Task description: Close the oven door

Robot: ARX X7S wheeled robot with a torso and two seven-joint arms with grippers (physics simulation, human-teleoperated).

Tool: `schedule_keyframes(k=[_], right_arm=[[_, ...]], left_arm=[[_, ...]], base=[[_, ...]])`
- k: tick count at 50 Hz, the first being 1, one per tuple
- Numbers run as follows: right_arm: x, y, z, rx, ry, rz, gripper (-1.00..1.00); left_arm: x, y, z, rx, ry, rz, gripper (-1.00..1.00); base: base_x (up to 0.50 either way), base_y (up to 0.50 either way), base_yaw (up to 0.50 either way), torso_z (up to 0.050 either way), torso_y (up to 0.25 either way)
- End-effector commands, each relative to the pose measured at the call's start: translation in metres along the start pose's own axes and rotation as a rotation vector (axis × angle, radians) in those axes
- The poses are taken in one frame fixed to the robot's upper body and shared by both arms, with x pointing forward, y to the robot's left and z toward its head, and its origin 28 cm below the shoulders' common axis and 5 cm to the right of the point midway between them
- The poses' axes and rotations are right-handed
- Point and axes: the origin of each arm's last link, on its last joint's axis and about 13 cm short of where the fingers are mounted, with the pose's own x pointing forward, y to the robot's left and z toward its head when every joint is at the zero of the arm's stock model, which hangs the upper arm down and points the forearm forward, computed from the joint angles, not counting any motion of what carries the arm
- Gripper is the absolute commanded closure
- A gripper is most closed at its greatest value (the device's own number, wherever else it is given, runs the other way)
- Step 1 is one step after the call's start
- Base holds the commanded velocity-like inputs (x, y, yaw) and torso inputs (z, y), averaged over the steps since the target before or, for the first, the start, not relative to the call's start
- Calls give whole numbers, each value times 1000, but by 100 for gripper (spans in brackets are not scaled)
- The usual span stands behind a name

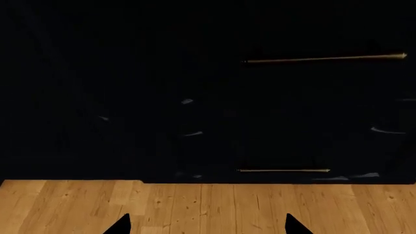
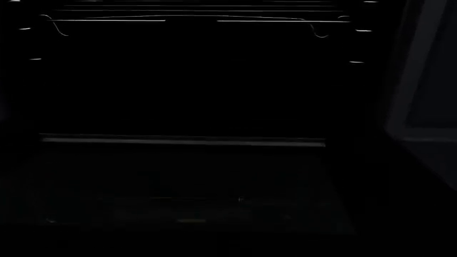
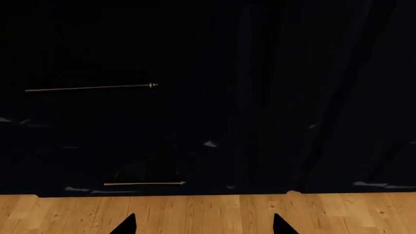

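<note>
The oven door [image 2: 179,187] is not yet closed, as far as the head view shows: it lies dropped open and roughly flat in front of the robot, a wide dark panel with a pale line along its far edge where it meets the oven, and the oven cavity [image 2: 192,80] gapes above it with a wire rack [image 2: 192,19] faintly lit inside. Starting from the arms: the left claw [image 1: 206,225] shows only two dark fingertips spread apart, clamped on nothing, hanging over the wooden floor [image 1: 208,204] and facing dark cabinet fronts with brass handles [image 1: 325,59]. The right claw [image 3: 202,224] is the same, tips apart and empty, over the same floor and facing similar drawer fronts with a brass handle [image 3: 91,88]. Neither claw appears in the head view, and neither wrist view clearly shows the door, so both seem well apart from it. I judge the task barely begun: an arm has to get under or against the door's near edge and swing it up shut
</note>
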Motion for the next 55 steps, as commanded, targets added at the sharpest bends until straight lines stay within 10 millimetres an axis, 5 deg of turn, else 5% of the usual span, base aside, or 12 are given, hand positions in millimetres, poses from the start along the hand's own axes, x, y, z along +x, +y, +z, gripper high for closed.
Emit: schedule_keyframes(k=[1, 32, 43, 55], right_arm=[[0, 0, 0, 4, 1, 1, -100], [-6, 3, 7, -19, -42, 6, -100], [-33, 10, 59, -85, -194, -8, -100], [-55, 15, 113, -133, -326, -12, -100]], left_arm=[[-1, 0, 3, -3, 0, 1, -100], [-6, -1, 4, -10, -21, -5, -100], [-38, 3, 68, -40, -166, -31, -100], [-60, 2, 115, -34, -304, -39, -100]], base=[[238, 0, 0, 0, 0], [157, 0, 0, 0, 0], [0, 0, 0, 0, 0], [0, 0, 0, 0, 1]])
